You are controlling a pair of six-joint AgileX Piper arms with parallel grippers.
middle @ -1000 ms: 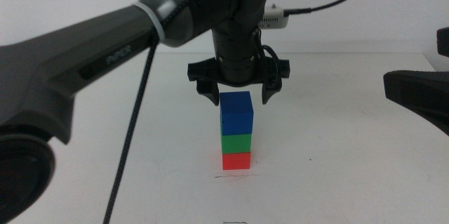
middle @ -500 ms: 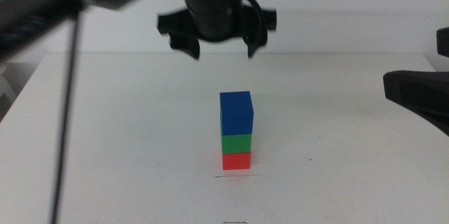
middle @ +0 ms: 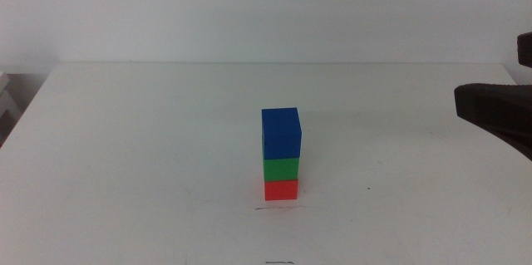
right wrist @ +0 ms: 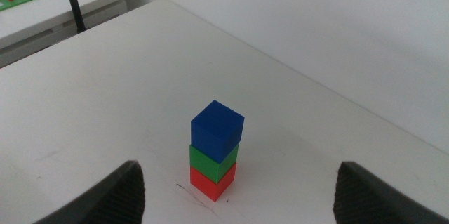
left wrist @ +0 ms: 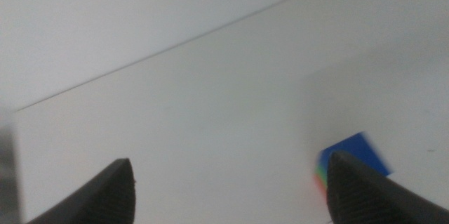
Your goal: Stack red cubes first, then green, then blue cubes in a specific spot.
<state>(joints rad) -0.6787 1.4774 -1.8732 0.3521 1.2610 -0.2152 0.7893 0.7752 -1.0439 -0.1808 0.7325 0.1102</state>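
Three matte, smooth-faced cubes, blue (middle: 281,134), green (middle: 281,169) and red (middle: 281,189), sit on a white bench (middle: 133,149) with a smooth, dull finish; the tools' dark jaws look matte.

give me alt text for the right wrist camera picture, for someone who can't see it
A three-cube tower stands on a white table: red cube at the bottom, green cube in the middle, blue cube on top. The right gripper hangs open above the near side, jaws wide apart, touching nothing.
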